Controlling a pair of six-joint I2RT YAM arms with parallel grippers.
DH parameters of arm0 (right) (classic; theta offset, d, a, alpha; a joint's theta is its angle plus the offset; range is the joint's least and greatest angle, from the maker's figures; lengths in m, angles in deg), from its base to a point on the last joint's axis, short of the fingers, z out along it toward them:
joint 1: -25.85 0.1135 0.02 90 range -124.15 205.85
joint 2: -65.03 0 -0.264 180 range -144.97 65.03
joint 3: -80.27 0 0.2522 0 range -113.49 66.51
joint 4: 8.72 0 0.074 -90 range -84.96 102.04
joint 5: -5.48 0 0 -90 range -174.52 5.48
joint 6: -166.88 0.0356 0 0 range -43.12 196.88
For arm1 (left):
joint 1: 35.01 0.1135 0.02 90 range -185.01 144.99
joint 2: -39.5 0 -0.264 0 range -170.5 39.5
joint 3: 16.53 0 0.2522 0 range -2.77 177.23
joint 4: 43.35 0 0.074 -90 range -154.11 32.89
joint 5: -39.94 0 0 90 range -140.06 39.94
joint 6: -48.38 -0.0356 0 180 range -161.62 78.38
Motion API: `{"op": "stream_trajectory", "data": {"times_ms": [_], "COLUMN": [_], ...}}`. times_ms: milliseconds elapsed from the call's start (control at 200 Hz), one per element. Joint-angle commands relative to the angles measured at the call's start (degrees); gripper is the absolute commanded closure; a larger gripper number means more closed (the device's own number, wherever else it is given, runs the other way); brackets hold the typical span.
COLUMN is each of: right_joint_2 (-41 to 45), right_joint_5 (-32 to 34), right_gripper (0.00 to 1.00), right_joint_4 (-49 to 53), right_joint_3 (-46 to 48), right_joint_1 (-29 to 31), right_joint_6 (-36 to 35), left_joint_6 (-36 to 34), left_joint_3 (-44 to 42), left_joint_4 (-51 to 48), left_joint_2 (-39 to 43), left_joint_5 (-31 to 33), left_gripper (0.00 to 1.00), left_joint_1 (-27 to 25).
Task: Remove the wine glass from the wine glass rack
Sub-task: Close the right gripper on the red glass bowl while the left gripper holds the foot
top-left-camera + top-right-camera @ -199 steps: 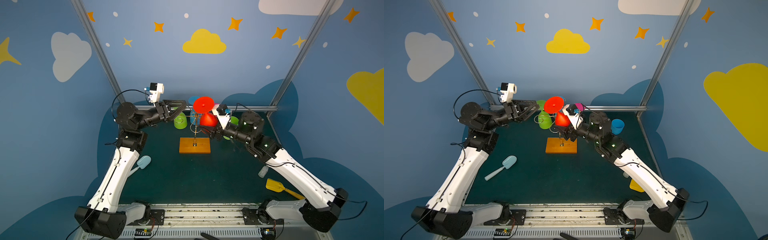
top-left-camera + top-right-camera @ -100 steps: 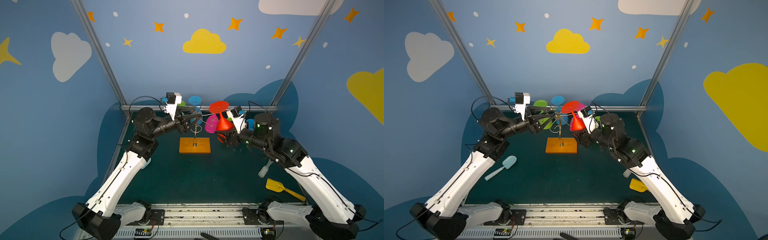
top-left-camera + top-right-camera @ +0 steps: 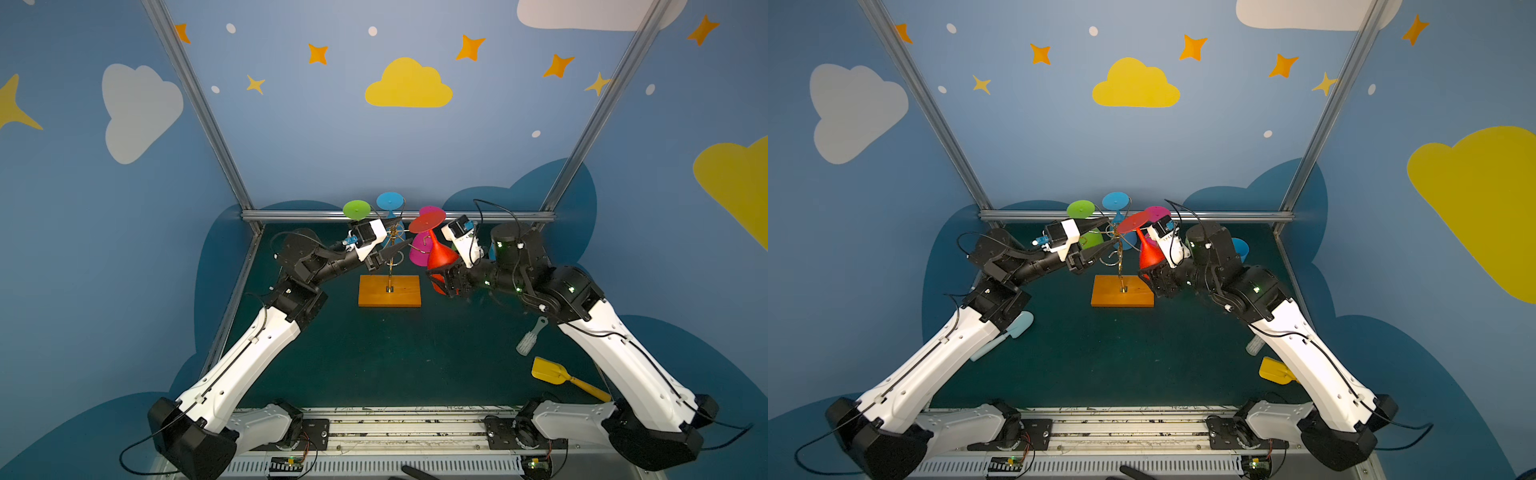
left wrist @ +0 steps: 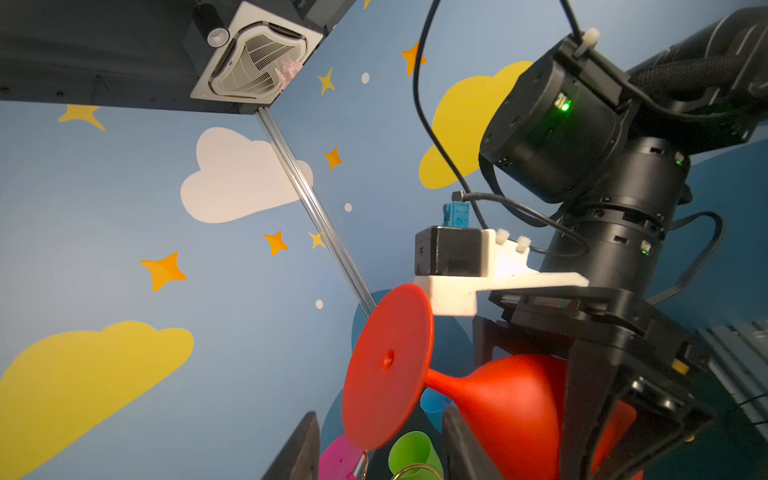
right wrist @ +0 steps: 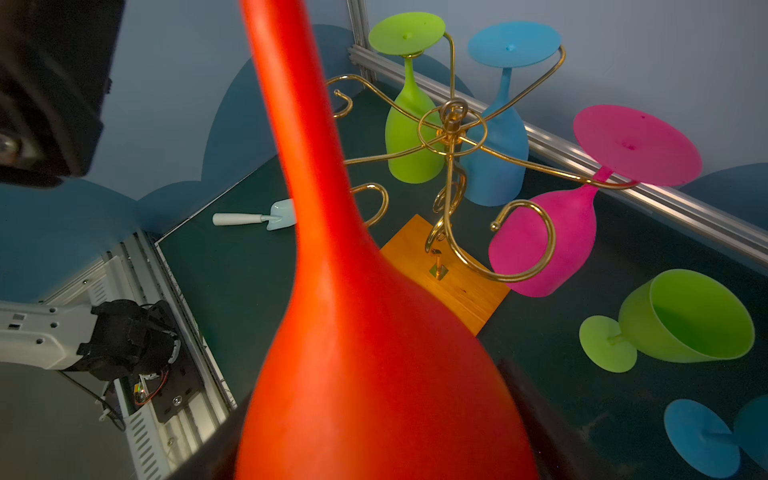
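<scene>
Stem and foot of the red wine glass [image 3: 440,257] point up and lean left toward the wine glass rack [image 3: 376,291]. The long axis is steeply slanted, and the bowl's mouth faces down and right. The glass is clear of the rack's gold arms, just to their right, above the mat. The right gripper [image 3: 441,279] pinches the bowl from both sides. The left gripper [image 3: 1116,234] has its jaws spread about the rack's top wires.
</scene>
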State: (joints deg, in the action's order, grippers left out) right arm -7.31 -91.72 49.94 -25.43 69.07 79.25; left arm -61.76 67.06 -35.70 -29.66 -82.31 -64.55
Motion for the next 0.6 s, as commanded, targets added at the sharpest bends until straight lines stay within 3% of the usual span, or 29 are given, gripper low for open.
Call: {"op": "stream_trajectory", "data": {"times_ms": [0, 260, 596], "right_joint_2": [-0.5, -1.6, -1.8], "right_joint_5": [-2.5, -3.7, -4.2], "right_gripper": [0.65, 0.67, 0.67], "right_joint_4": [0.4, 0.5, 0.3], "right_joint_3": [-2.3, -2.4, -1.3], "right_joint_1": [0.4, 1.2, 2.1], "right_joint_6": [0.6, 0.8, 1.9], "left_joint_6": [-4.6, -7.2, -7.8], "left_joint_3": [0.6, 1.4, 1.1], "left_joint_4": [1.4, -0.1, 1.4], "left_joint_2": [-1.1, -2.7, -2.5], "left_joint_5": [-0.9, -0.7, 1.8], "left_gripper": [0.54, 0.57, 0.73], "left_joint_1": [-0.6, -1.4, -1.5]}}
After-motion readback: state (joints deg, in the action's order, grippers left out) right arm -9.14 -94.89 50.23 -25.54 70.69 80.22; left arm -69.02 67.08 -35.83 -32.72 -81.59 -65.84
